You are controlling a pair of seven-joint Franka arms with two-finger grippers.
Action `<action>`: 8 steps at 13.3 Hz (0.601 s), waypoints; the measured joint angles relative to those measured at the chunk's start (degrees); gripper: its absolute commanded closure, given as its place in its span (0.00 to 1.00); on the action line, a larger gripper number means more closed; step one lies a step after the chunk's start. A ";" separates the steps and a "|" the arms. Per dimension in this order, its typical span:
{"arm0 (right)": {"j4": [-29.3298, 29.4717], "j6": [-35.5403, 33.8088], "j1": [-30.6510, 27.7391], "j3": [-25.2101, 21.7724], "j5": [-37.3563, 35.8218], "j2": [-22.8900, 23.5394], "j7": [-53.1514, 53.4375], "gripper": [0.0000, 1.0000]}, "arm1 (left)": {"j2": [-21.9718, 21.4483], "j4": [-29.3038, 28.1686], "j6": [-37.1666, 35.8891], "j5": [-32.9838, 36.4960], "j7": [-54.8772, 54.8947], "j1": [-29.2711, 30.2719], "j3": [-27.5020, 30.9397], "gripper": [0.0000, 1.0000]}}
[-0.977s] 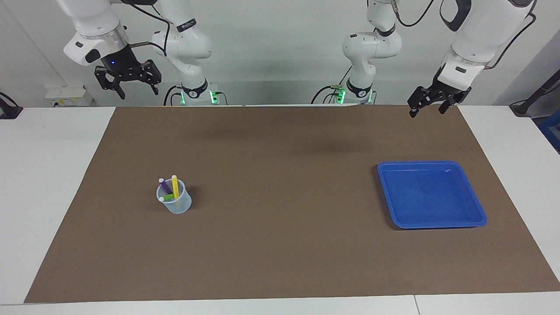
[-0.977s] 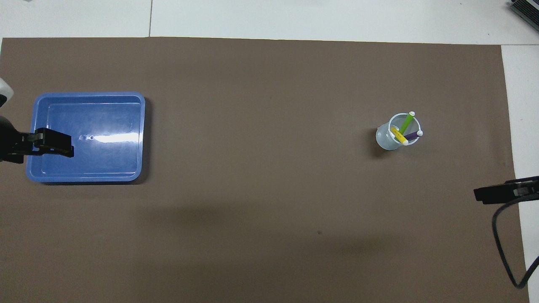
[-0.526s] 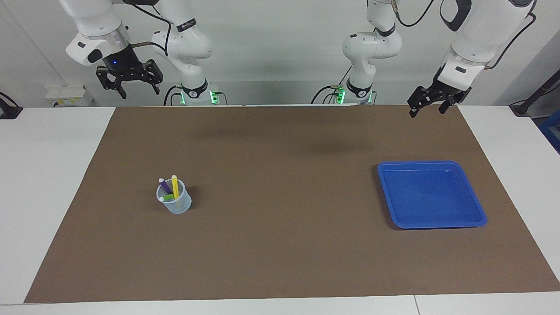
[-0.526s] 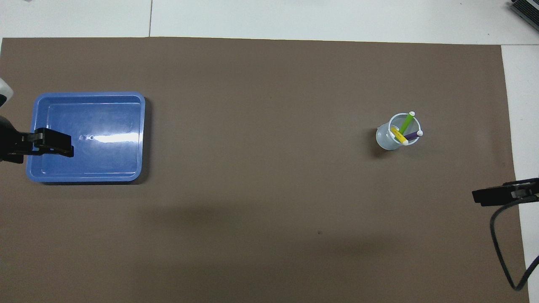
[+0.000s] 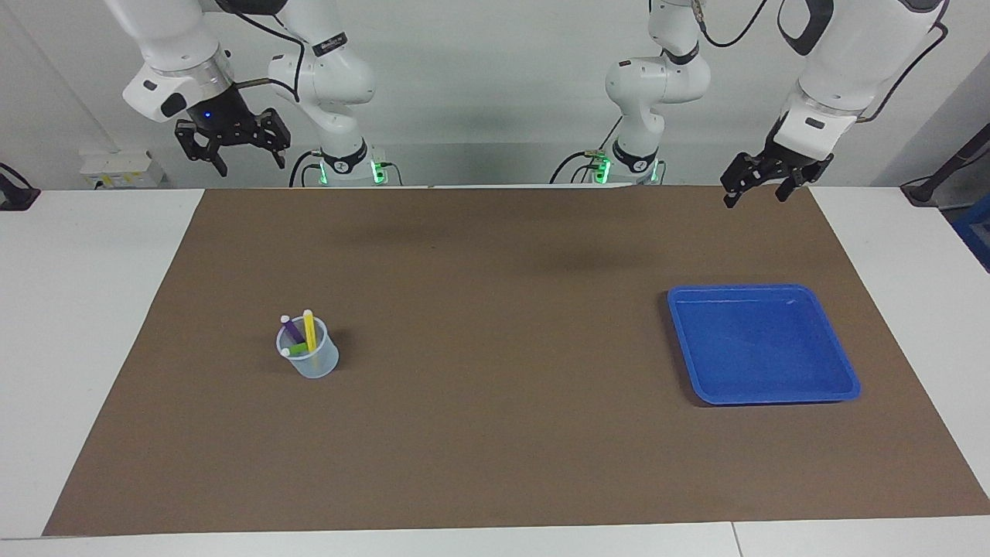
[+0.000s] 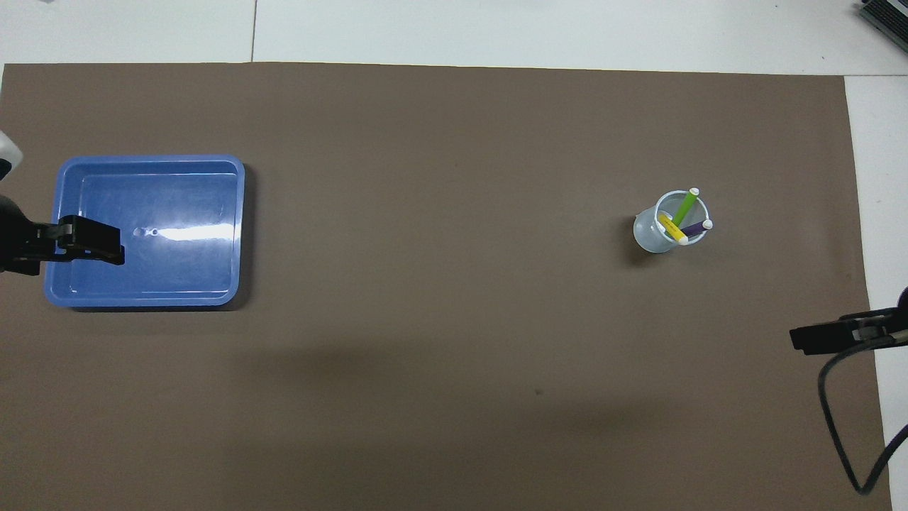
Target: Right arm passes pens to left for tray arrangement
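Three pens, purple (image 5: 292, 330), yellow (image 5: 309, 330) and green (image 5: 296, 350), stand tilted in a small translucent cup (image 5: 319, 363) on the brown mat, toward the right arm's end. From overhead the same pens (image 6: 684, 207) lean in the cup (image 6: 649, 238). My right gripper (image 5: 249, 162) hangs open and empty, high over the mat's corner by its base, well away from the cup. The blue tray (image 5: 762, 344) lies empty toward the left arm's end. My left gripper (image 5: 756, 193) waits open in the air over the mat's edge by the robots, above the tray (image 6: 177, 270) in the overhead view.
A brown mat (image 5: 495, 433) covers most of the white table (image 5: 85, 325). A black cable (image 6: 837, 426) loops down from the right arm at the mat's edge. Only the cup and the tray stand on the mat.
My right gripper has barely moved, staying open. The left arm, the pens, the cup and the tray have not moved.
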 measured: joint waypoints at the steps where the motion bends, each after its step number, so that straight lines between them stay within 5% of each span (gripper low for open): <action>1: -0.13 0.01 0.00 0.00 0.00 -0.15 0.00 0.00 | 0.00 0.00 0.00 0.00 0.00 0.00 0.00 0.00; 8: -0.66 0.05 0.10 0.00 0.00 -0.60 0.00 0.00 | 0.00 0.00 0.00 0.00 0.01 -0.02 -0.06 0.00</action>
